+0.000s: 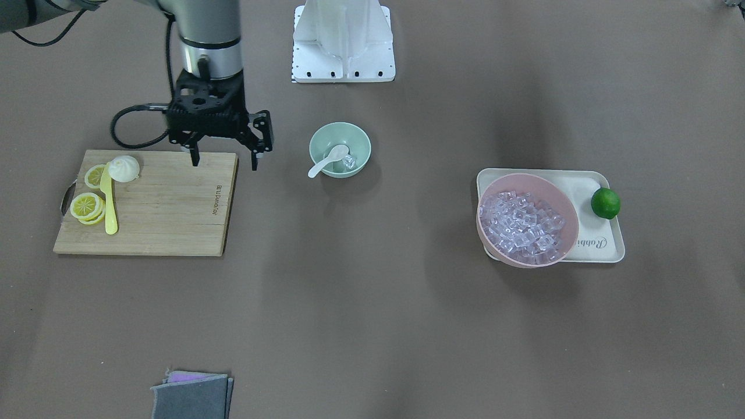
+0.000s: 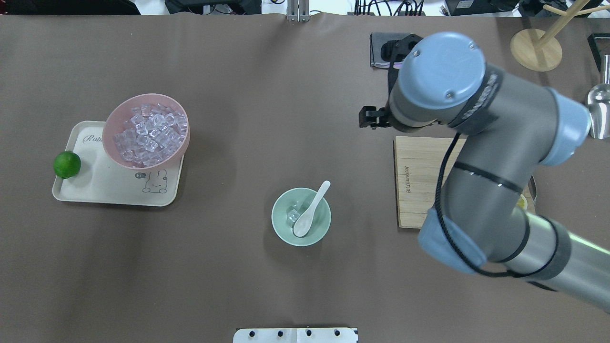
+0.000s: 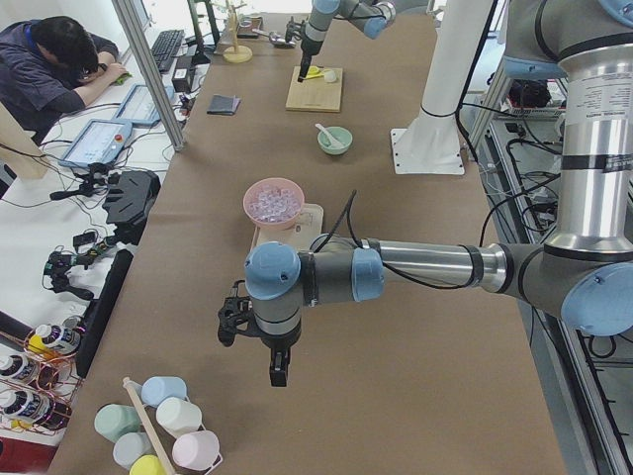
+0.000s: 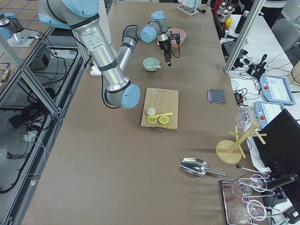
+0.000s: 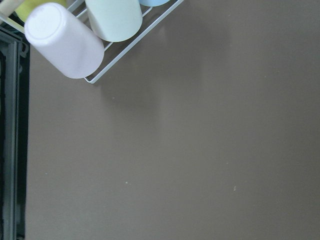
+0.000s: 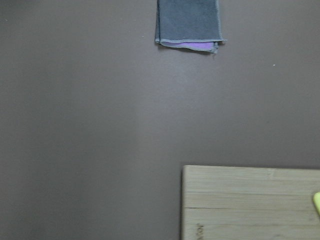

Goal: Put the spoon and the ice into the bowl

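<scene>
The mint-green bowl (image 1: 359, 138) stands mid-table. The white spoon (image 1: 327, 160) lies in it, scoop inside and handle over the rim. One clear ice cube (image 1: 350, 162) sits beside the scoop. The overhead view shows the same bowl (image 2: 285, 235), spoon (image 2: 310, 211) and ice cube (image 2: 292, 216). My right gripper (image 1: 226, 158) is open and empty, hanging above the cutting board's corner, well apart from the bowl. My left gripper (image 3: 276, 367) hangs at the table's far left end near a cup rack. I cannot tell whether it is open or shut.
A pink bowl (image 1: 524, 178) full of ice cubes sits on a cream tray (image 1: 599, 247) with a lime (image 1: 605, 203). The wooden cutting board (image 1: 169, 215) holds lemon slices (image 1: 86, 205), a yellow knife (image 1: 109, 203) and a white bun (image 1: 124, 167). A grey cloth (image 1: 192, 397) lies near the edge.
</scene>
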### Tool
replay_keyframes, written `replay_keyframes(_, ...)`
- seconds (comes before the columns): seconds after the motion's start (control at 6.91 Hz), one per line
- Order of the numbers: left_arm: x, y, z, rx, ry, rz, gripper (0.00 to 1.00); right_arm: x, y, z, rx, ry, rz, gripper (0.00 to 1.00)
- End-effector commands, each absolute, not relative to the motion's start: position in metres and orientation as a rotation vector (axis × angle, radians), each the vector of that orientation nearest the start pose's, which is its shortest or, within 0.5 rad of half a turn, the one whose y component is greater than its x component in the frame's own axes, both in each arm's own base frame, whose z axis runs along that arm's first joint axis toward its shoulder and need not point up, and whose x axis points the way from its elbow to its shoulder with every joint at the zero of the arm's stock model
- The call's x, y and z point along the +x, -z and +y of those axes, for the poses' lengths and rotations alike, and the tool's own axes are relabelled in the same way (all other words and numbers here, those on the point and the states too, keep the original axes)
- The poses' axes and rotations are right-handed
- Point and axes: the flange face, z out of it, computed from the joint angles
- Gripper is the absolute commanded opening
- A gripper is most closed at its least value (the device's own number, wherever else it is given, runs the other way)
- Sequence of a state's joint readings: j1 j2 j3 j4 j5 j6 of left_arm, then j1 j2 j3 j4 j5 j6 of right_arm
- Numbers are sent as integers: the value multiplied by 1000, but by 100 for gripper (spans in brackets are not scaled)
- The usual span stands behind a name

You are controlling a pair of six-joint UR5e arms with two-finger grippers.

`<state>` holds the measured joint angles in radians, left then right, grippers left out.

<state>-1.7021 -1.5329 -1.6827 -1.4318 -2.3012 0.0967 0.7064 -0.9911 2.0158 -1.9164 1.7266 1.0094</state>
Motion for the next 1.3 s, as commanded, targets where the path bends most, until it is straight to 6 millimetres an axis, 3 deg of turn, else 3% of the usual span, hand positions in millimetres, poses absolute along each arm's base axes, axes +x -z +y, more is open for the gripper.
replay_keyframes(0.0, -98, -632, -467, 34, 72, 750, 98, -259, -261, -502, 220, 112, -642, 100)
replay_keyframes(0.29, -96, -630, -468, 40, 64, 749, 98, -163, -336, -514, 176, 206, -640, 100)
replay_keyframes(0.58, -97, -630, -469, 47, 57, 744, 98, -96, -423, -496, 137, 155, -659, 100)
replay_keyframes(0.87, -98, -628, -470, 71, 49, 740, 98, -53, -490, -475, 96, 260, -650, 100)
replay_keyframes(1.01, -97, -628, -470, 72, 47, 742, 98, -35, -529, -461, 46, 278, -659, 100)
replay_keyframes(1.16, -97, -628, -470, 72, 47, 742, 98, -19, -556, -448, 1, 244, -685, 100)
